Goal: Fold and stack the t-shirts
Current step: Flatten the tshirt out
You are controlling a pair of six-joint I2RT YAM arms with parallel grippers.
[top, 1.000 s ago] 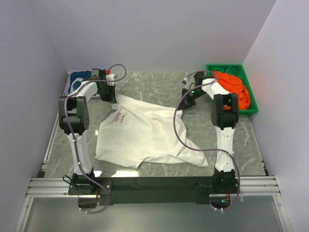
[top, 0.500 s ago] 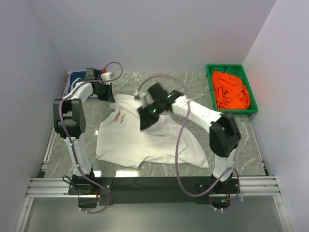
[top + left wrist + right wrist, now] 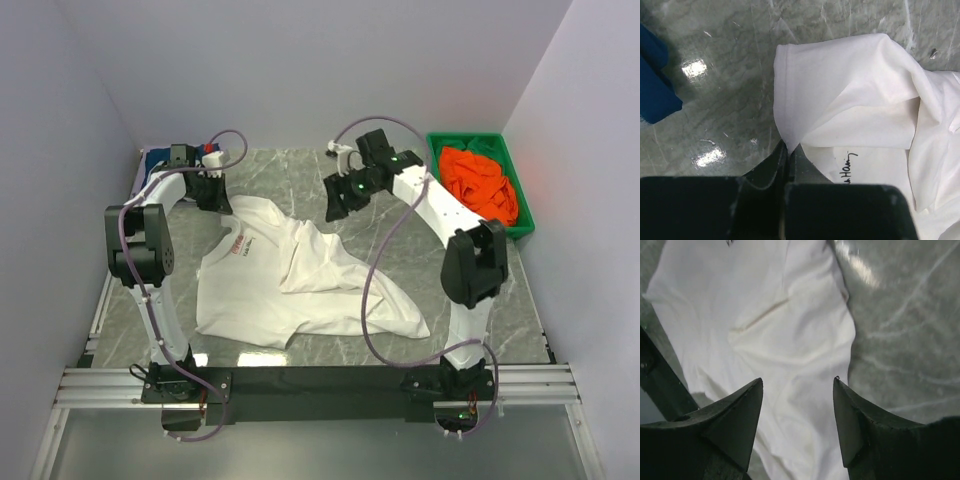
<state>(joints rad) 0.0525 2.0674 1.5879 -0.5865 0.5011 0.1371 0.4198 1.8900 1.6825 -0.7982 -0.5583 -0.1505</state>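
A white t-shirt [image 3: 300, 285] with a small red chest logo lies rumpled on the marble table, its right part folded in over its middle. My left gripper [image 3: 213, 192] is at the shirt's far left corner. In the left wrist view it [image 3: 788, 146] is shut on a pinch of the white t-shirt's [image 3: 850, 85] edge beside a sleeve. My right gripper [image 3: 336, 205] hangs over the far middle of the table. Its jaws [image 3: 797, 380] stand open and empty above the white cloth [image 3: 785, 325]. A navy t-shirt [image 3: 156, 160] lies at the back left corner, and orange t-shirts [image 3: 480, 185] fill the bin.
The green plastic bin [image 3: 433, 160] stands at the back right against the wall. Grey walls close in the table on three sides. The navy cloth [image 3: 655, 85] lies just left of my left gripper. Bare marble [image 3: 470, 300] shows right of the shirt.
My right gripper swept left across the shirt with cloth in it, let go, opened and pulled back to the far middle. The shirt's right part now lies folded inward. The left gripper stayed shut.
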